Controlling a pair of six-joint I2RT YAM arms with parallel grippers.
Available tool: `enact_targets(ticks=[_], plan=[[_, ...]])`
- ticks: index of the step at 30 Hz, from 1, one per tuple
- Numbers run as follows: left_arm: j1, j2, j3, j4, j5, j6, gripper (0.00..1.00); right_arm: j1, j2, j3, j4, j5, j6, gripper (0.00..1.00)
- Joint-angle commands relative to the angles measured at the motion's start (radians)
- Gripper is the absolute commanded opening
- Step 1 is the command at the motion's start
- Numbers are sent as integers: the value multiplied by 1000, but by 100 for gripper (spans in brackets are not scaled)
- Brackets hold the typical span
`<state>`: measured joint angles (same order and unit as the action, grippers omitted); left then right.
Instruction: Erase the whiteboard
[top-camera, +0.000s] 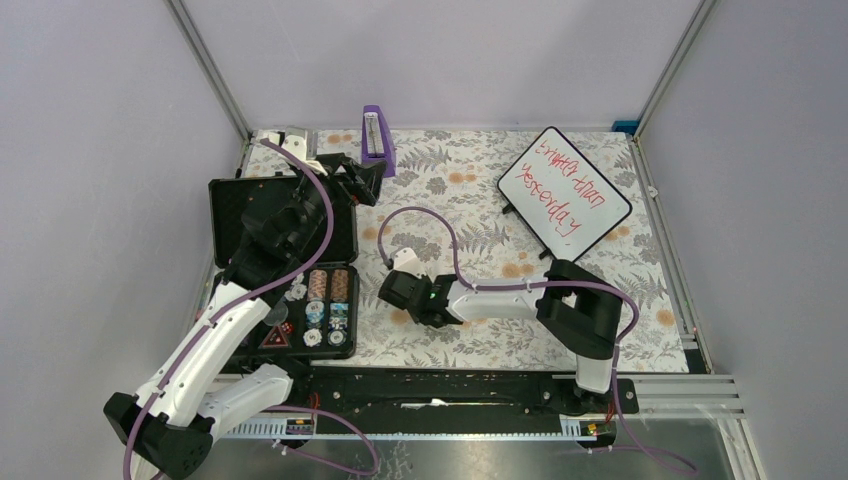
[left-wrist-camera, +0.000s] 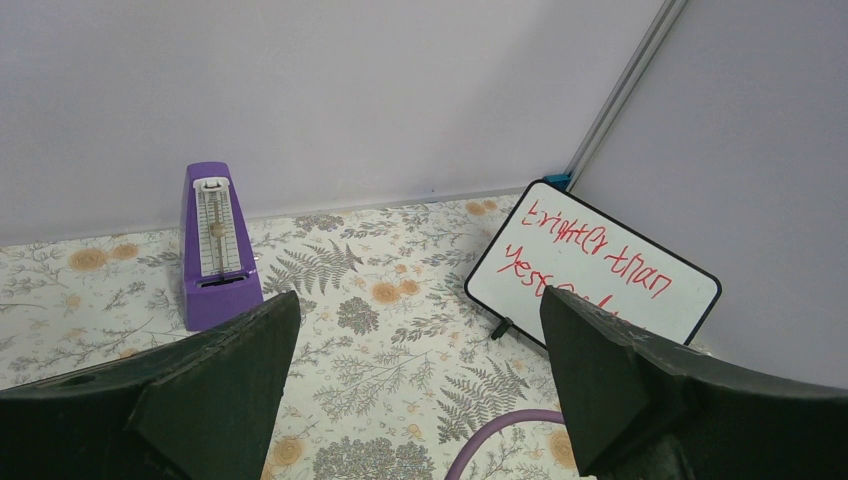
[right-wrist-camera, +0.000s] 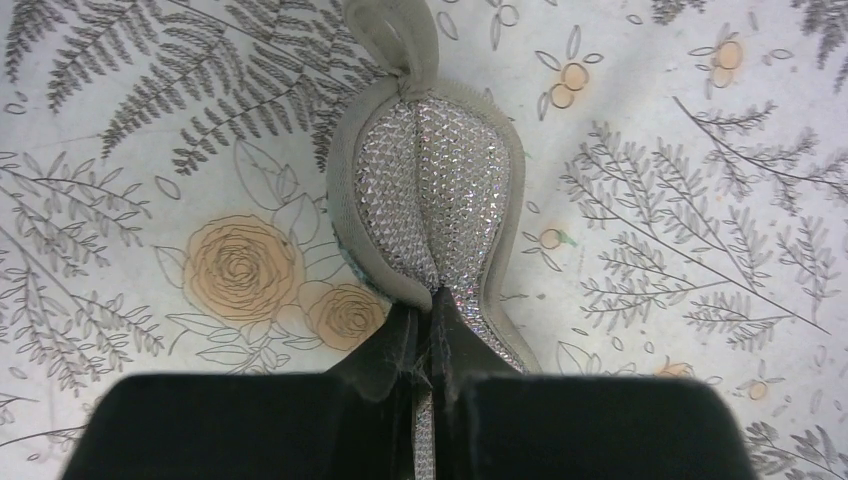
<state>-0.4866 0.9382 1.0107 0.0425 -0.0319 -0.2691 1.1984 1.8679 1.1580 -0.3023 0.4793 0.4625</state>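
Nearest, around the middle of the desk (top-camera: 480, 200), the right arm (top-camera: 500, 300) has its jaws pinched nearly shut on the narrow middle of the single silvery pad (right-wrist-camera: 440, 180), which lies flat on the flowered cloth. Along the left edge sits one black case (top-camera: 222, 212) of poker chips, lid open. Above its far end hang the left arm's jaws, spread wide and holding nothing. At the far edge stands one purple metronome (top-camera: 375, 135). In the far right corner is the one whiteboard (top-camera: 565, 190), propped at a tilt, well apart from the pad. Its red writing looks whole. So I judge the wiper is in hand but no erasing is done; carrying it over and wiping all the lines remains.
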Motion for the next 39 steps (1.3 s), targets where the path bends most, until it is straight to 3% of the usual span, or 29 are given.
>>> enact_targets(ticks=[1, 10, 16, 22, 27, 32, 39], plan=[[-4, -5, 23, 19, -23, 10, 99, -4, -49, -20, -60, 156, 8, 0], [-3, -10, 23, 18, -26, 12, 99, -186, -214, -91, -92, 265, -52, 0], [-3, -2, 24, 17, -17, 4, 99, -494, -342, -119, -98, 373, -145, 0], [-3, 13, 23, 21, -4, -10, 99, -775, -326, 13, -100, 500, -293, 0], [-3, 23, 23, 22, 9, -19, 99, -858, -241, 84, -55, 659, -449, 0], [-3, 27, 22, 25, 14, -27, 99, -910, -182, 90, -27, 615, -534, 0], [-2, 25, 23, 26, 18, -30, 99, -908, -85, 90, -62, 610, -499, 0]])
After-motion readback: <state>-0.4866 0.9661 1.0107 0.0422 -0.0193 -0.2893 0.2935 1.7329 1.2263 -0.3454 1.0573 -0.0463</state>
